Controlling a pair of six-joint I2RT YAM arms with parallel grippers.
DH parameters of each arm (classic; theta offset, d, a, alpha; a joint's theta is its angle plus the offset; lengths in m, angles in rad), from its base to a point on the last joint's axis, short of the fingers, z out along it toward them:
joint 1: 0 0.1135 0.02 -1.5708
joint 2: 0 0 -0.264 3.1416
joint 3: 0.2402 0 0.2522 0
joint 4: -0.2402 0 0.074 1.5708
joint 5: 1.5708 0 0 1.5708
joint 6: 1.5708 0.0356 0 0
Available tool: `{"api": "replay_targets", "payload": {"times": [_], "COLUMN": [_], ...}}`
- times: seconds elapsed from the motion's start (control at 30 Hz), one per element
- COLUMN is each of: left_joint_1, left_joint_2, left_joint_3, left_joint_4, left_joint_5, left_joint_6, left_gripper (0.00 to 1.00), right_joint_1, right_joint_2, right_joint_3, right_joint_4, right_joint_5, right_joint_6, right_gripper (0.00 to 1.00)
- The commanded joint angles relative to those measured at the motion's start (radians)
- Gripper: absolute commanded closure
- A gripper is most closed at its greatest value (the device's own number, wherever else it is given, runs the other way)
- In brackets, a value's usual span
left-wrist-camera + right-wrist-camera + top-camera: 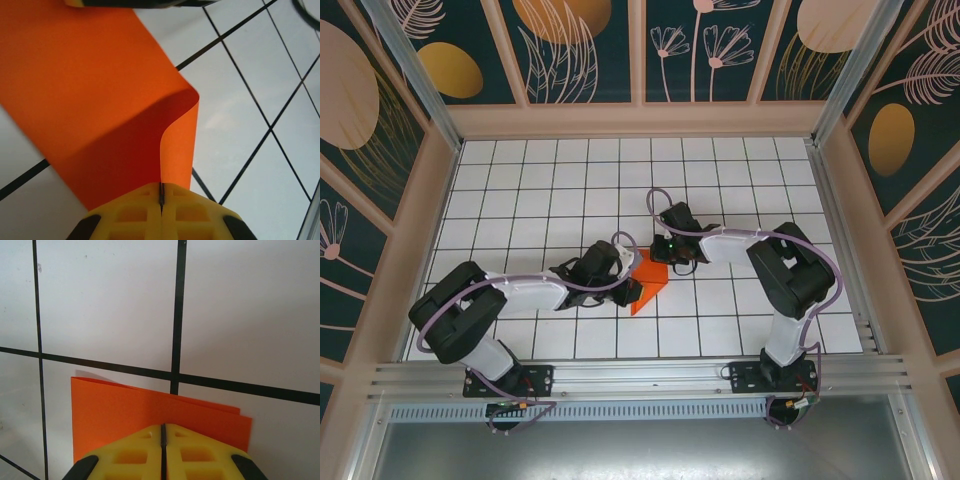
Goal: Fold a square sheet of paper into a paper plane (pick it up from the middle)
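The square sheet of paper (649,280) is bright orange and partly folded, lying on the tiled floor between the two arms. In the left wrist view the paper (90,90) curls up in a loop, and one edge runs into the seam of my left gripper (161,192), which is shut on it. In the right wrist view the paper (115,407) lies as two flat layers with offset edges. My right gripper (163,432) is shut above those layers, with no paper seen between its fingers. From above, the left gripper (630,290) and the right gripper (668,262) stand close together.
A white floor (570,190) with a black grid is enclosed by patterned walls (640,50). A metal rail (640,378) at the near edge carries both arm bases. Purple cables (665,200) loop over the arms.
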Motion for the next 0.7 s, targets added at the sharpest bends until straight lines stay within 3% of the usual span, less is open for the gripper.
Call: {"api": "replay_targets", "payload": {"times": [0.0, 0.67], "left_joint_1": [0.010, 0.018], "left_joint_2": [0.014, 0.056], "left_joint_3": [0.022, 0.044], "left_joint_4": [-0.025, -0.053], "left_joint_5": [-0.024, -0.071], "left_joint_6": [-0.004, 0.015], "left_gripper": [0.99, 0.97], "right_joint_1": [0.012, 0.015], "right_joint_2": [0.040, 0.036], "right_joint_3": [-0.010, -0.038], "right_joint_4": [-0.069, -0.047], "right_joint_5": [0.017, 0.011], "right_joint_6": [-0.018, 0.007], "right_gripper": [0.89, 0.89]}}
